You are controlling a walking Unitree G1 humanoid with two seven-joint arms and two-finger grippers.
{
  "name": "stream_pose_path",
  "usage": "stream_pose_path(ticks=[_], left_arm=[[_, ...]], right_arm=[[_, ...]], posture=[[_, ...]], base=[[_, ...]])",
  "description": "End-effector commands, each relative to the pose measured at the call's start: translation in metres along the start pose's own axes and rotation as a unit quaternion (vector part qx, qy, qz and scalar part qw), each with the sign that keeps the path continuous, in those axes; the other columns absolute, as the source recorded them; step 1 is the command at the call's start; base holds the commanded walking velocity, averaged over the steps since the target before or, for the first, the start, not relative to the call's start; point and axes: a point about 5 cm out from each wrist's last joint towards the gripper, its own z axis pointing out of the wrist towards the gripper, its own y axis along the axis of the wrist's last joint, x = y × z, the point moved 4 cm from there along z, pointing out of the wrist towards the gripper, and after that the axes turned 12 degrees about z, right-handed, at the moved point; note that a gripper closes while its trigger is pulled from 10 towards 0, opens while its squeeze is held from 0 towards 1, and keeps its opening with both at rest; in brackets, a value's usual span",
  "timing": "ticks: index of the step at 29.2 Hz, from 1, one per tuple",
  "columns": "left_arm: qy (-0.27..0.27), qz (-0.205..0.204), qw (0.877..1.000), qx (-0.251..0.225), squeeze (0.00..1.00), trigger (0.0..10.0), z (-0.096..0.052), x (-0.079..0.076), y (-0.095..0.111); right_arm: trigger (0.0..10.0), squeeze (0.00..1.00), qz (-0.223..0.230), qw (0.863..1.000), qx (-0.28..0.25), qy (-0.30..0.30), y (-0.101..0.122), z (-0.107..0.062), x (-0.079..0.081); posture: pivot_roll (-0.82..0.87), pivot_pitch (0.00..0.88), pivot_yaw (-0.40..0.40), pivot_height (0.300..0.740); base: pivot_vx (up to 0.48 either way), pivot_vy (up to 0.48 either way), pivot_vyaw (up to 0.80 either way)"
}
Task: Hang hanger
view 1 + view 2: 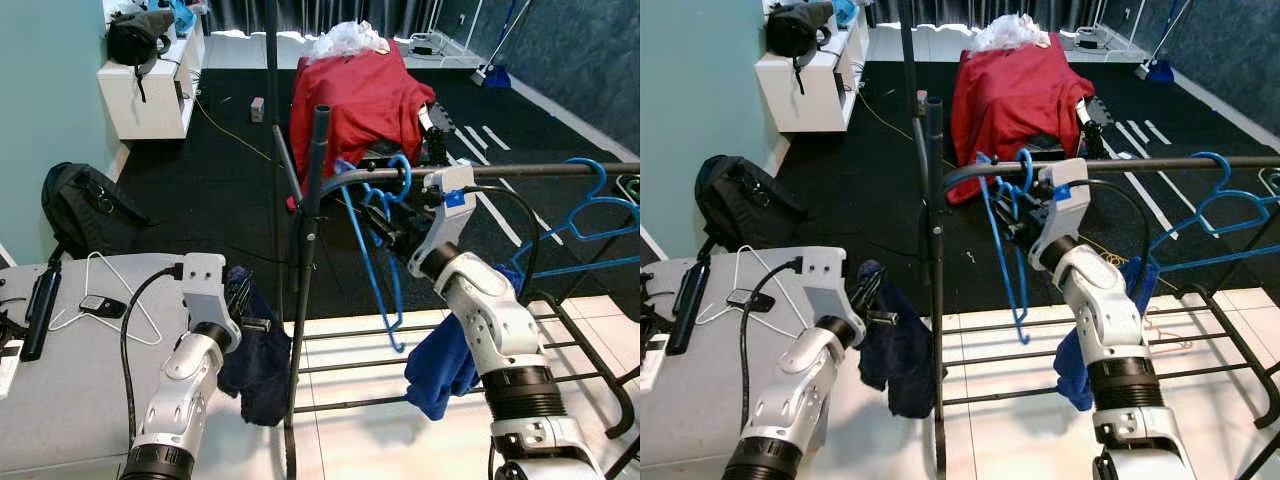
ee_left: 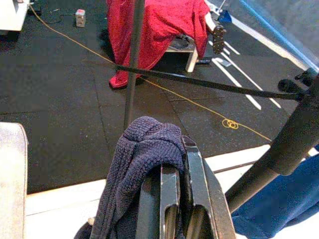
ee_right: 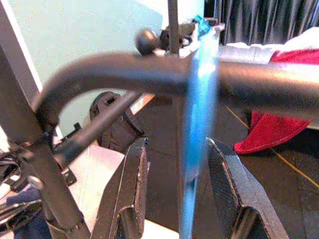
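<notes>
Two grippers are at work before you. Your right gripper (image 1: 392,232) is raised to the black rail (image 1: 520,171) of the rack, just beside the rail's bent end. Its fingers (image 3: 130,189) stand apart, and the blue hanger (image 1: 1005,240) runs down through the gap between them; the wrist view shows it touching neither finger. The hanger's hook sits over the rail, and its frame hangs below, in front of the gripper. A second blue hanger (image 1: 590,215) hangs farther along the rail, well apart, to your right.

Your left gripper (image 1: 872,298) is low, beside the rack's upright post (image 1: 310,200), its fingers closed on a dark cloth (image 2: 142,169) that drapes downward. A blue cloth (image 1: 440,365) hangs under your right arm. A white hanger (image 1: 100,295) lies on the grey table (image 1: 70,400) to your left. A red cover (image 1: 360,95) drapes furniture behind the rack.
</notes>
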Motion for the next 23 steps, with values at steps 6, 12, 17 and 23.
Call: stream_pose_path(ticks=[6, 12, 17, 23], left_arm=[[-0.012, 0.004, 1.000, -0.006, 0.00, 10.0, 0.000, 0.000, 0.005], [-0.015, 0.001, 1.000, -0.005, 0.00, 10.0, 0.000, -0.002, 0.004], [-0.017, 0.000, 1.000, -0.004, 0.00, 10.0, 0.000, -0.003, 0.004], [-0.022, -0.001, 1.000, 0.000, 0.00, 10.0, 0.001, -0.005, 0.002]], right_arm=[[10.0, 0.00, 0.009, 1.000, 0.023, -0.014, -0.009, -0.006, 0.000], [10.0, 0.00, 0.009, 0.999, 0.034, -0.028, -0.012, -0.009, -0.005], [10.0, 0.00, 0.009, 0.999, 0.037, -0.033, -0.013, -0.009, -0.006], [10.0, 0.00, 0.011, 0.998, 0.039, -0.039, -0.013, -0.010, -0.009]], posture=[[-0.06, 0.069, -0.025, 0.740], [-0.06, 0.069, -0.026, 0.740], [-0.06, 0.068, -0.025, 0.740], [-0.06, 0.063, -0.026, 0.740]], base=[[0.000, 0.000, 0.00], [0.000, 0.000, 0.00], [0.000, 0.000, 0.00], [0.000, 0.000, 0.00]])
